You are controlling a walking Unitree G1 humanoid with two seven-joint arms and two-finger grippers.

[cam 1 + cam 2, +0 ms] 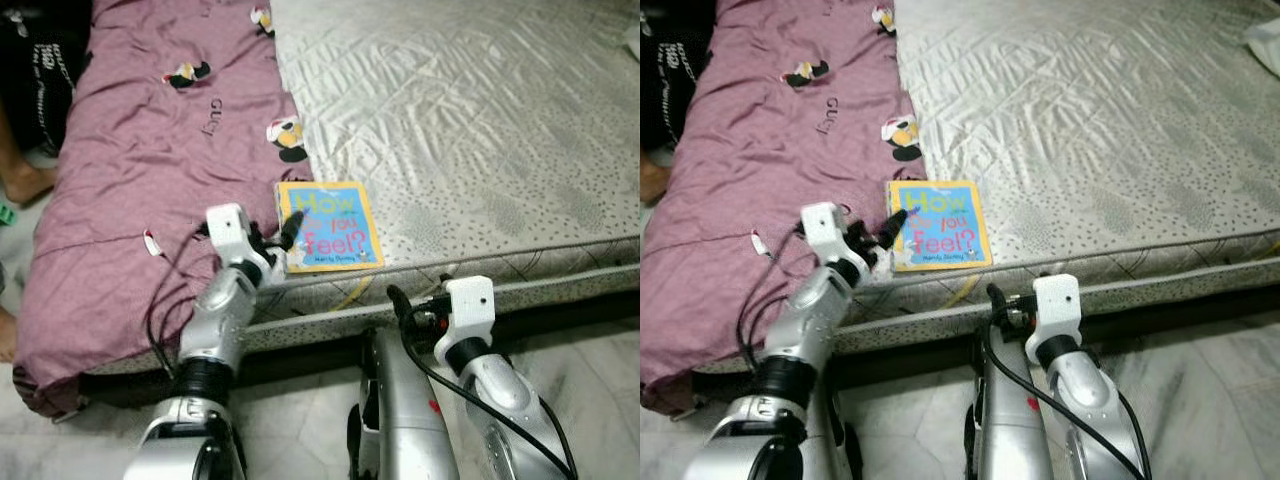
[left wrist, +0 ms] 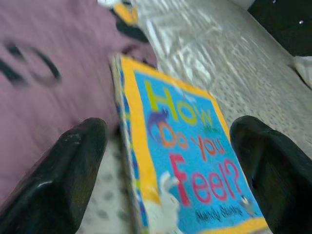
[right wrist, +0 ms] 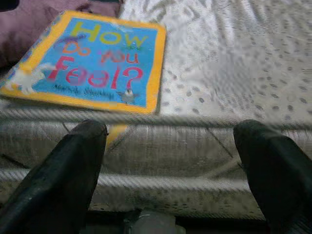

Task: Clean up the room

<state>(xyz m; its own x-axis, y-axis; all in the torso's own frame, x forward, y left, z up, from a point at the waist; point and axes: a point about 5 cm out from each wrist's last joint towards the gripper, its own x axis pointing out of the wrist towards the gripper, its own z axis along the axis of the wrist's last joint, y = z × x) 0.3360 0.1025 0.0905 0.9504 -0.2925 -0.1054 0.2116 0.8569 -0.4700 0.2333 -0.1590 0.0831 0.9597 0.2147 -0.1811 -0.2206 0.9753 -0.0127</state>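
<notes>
A picture book (image 1: 328, 226) with a yellow border and a blue cover reading "How Do You Feel?" lies flat on the grey mattress (image 1: 470, 120), close to its front edge. My left gripper (image 1: 280, 238) is open at the book's left edge, one finger (image 2: 78, 161) over the purple blanket and the other (image 2: 263, 161) past the cover; the fingers hold nothing. My right gripper (image 1: 410, 305) is open lower down, in front of the mattress's side. Its wrist view looks up across the mattress edge at the book (image 3: 92, 63).
A purple blanket (image 1: 150, 150) with penguin prints covers the left part of the bed and hangs over its front. A person's bare foot (image 1: 25, 182) stands on the floor at far left. Some white cloth (image 1: 632, 40) lies at the mattress's far right. Tiled floor (image 1: 600, 370) runs along the bed.
</notes>
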